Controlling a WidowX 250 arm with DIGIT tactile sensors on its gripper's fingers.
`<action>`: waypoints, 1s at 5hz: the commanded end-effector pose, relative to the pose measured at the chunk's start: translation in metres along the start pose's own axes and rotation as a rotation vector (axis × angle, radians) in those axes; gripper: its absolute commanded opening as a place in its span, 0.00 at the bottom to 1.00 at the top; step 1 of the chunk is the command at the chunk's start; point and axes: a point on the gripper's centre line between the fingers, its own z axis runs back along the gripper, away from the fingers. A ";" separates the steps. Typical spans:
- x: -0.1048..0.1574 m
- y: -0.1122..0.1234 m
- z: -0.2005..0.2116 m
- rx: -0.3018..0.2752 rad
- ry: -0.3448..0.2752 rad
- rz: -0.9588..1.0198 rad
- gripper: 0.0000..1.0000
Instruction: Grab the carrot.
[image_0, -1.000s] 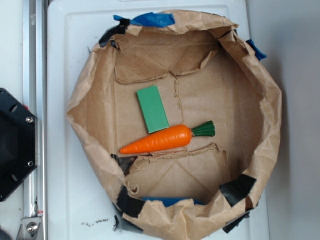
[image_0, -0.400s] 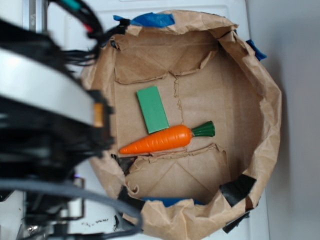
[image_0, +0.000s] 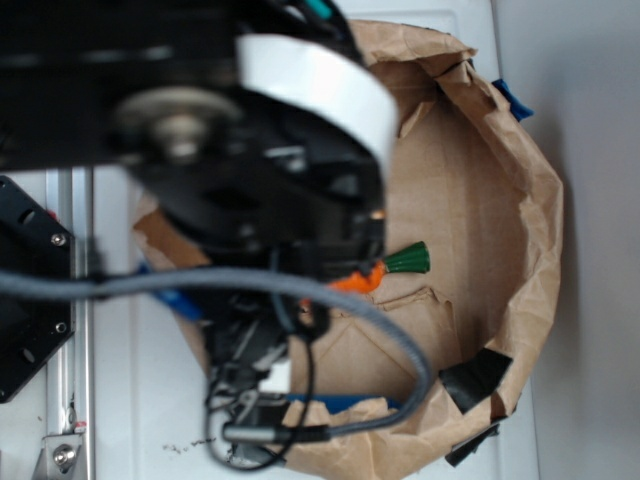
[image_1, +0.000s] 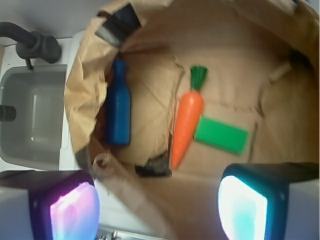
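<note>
My end effector (image_1: 150, 210) is spread wide and empty, so both fingers can straddle the carrot (image_1: 186, 123). The carrot lies ahead, between the fingers, tip toward me, touching the green block (image_1: 221, 135); the blue bottle (image_1: 118, 111) rests forward-left.

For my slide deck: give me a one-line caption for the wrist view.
Open gripper above a paper-lined bin, carrot between blue bottle and green block.
</note>
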 end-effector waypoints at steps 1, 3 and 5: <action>0.015 0.006 0.021 -0.086 -0.101 -0.037 1.00; 0.015 0.006 0.021 -0.086 -0.101 -0.037 1.00; 0.038 0.046 -0.052 0.074 -0.111 0.011 1.00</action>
